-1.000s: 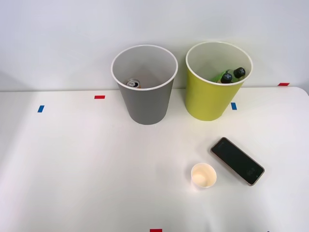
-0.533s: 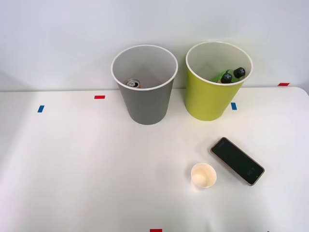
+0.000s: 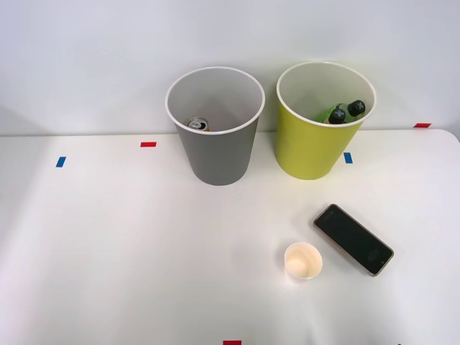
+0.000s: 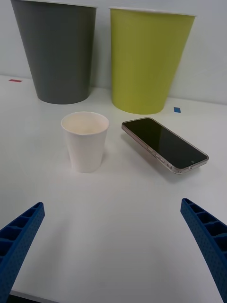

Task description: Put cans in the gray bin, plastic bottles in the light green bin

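The front view looks from high up, forward and down across the white table [image 3: 129,244] to the wall, taking in the gray bin [image 3: 215,126] and the light green bin [image 3: 320,122] from above so their insides show. The wrist view sits low, close to the tabletop, facing level toward the same two bins, with the open blue fingers [image 4: 19,236] at its bottom corners. Both views share the bins, the paper cup [image 4: 85,141] and the phone [image 4: 164,143], which the wrist view sees from much nearer.
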Controlling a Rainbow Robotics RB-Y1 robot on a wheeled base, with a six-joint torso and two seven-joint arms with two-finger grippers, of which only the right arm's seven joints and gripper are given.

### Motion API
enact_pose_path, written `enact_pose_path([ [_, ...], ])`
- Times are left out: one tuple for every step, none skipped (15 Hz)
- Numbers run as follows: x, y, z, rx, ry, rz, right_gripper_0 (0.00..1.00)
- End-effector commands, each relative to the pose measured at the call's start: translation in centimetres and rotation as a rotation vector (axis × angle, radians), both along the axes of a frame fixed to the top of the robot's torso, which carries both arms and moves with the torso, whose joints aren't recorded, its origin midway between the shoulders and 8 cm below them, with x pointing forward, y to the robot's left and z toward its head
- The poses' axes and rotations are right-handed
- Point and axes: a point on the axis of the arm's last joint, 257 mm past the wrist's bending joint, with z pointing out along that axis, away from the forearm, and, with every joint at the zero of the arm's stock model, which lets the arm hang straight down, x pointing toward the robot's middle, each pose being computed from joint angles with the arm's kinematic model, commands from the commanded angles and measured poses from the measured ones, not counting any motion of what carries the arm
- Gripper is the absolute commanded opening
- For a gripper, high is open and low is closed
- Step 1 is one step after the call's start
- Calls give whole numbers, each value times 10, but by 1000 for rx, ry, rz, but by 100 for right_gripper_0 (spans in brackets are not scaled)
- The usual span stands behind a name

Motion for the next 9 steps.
enact_pose_path([
  [0, 0, 0, 0, 0, 0, 100],
  [0, 0, 0, 0, 0, 0, 100],
  [0, 0, 0, 0, 0, 0, 100],
  [0, 0, 0, 0, 0, 0, 100],
  [0, 0, 0, 0, 0, 0, 100],
  [0, 0, 0, 0, 0, 0, 100],
  [0, 0, 0, 0, 0, 0, 100],
  [0, 0, 0, 0, 0, 0, 100],
  [0, 0, 0, 0, 0, 0, 100],
])
